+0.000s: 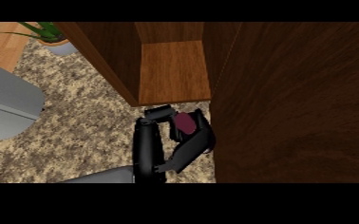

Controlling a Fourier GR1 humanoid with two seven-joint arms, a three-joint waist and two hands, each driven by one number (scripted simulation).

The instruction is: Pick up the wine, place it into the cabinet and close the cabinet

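Observation:
The wine bottle (186, 122), dark with a maroon label, lies tilted just in front of the open cabinet's wooden shelf (174, 71), a little below its front edge. My left hand (148, 142) is shut on the bottle, fingers at the bottle's upper left and thumb curled under it at the lower right, hiding much of the glass. The cabinet's door (288, 104) stands open as a broad dark wooden panel filling the right side, close beside the bottle. My right hand shows nowhere.
A speckled rug (77, 123) spreads to the left. A potted plant (52, 40) stands at the back left beside the cabinet's side wall. A light grey object (17, 102) juts in at the left edge.

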